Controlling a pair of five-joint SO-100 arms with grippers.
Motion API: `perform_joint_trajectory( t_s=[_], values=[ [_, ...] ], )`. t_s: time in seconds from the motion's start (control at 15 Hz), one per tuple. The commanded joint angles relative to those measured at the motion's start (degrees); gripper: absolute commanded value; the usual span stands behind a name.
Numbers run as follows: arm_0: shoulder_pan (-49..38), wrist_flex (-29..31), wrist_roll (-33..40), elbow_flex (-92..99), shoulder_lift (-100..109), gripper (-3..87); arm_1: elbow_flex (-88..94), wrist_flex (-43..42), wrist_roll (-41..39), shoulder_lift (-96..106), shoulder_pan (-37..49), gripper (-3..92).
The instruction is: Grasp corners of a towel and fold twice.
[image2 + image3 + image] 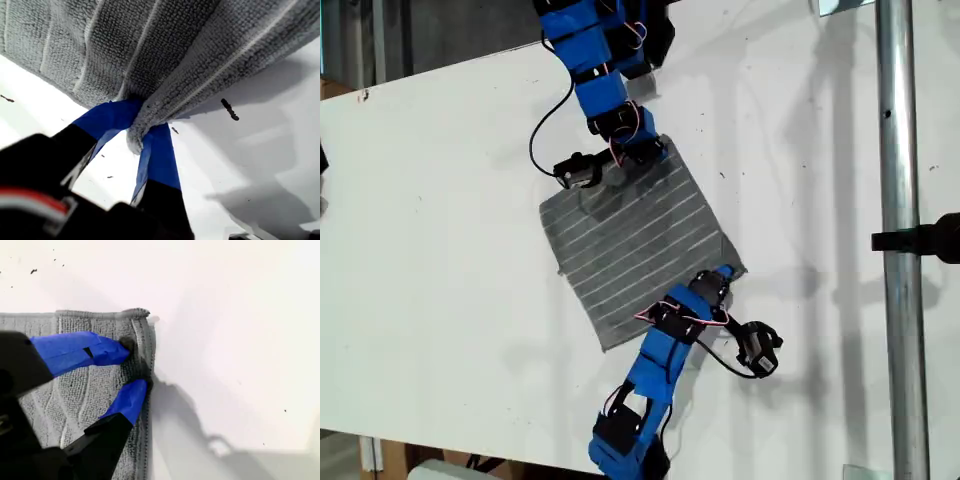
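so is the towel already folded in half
No, in the exterior view the towel lies flat as one spread layer, stripes showing across it.

White table (450, 250); grey striped towel (635, 240) lying on it.

The towel (638, 248) lies spread on the table (440, 250), between the two arms. One corner (136, 137) is bunched between the fingers of the first gripper (145, 131), with the rest of the cloth beyond the fingertips. The second gripper (134, 365) straddles another corner (142, 315): both fingers on the cloth, bare table just beside them.
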Motion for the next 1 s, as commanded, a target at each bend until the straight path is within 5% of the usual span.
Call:
perform_joint_trajectory(
  t_s=[0.0, 0.33, 0.67, 0.8, 0.93],
  values=[
    [-2.29, 2.02, -1.76, 0.18, -1.67, -0.7, -2.29, -0.97, -0.62, 0.26, 0.70, -0.1],
    [-0.79, 7.21, -5.27, -0.26, 1.58, -3.0, -2.29, -1.05, -0.62, 0.53, 0.62, -0.1],
    [1.76, 12.92, -0.44, -0.62, 12.39, -2.9, -2.29, -0.97, -0.62, 1.93, 0.35, -0.1],
    [3.78, 16.44, 0.97, -1.58, 16.87, 24.2, -2.29, -0.44, -0.62, 2.02, 0.44, -0.1],
    [6.59, 21.88, 2.29, -1.32, 24.08, 35.2, -2.29, -0.09, -0.62, 2.29, 0.09, -0.1]
  ],
)
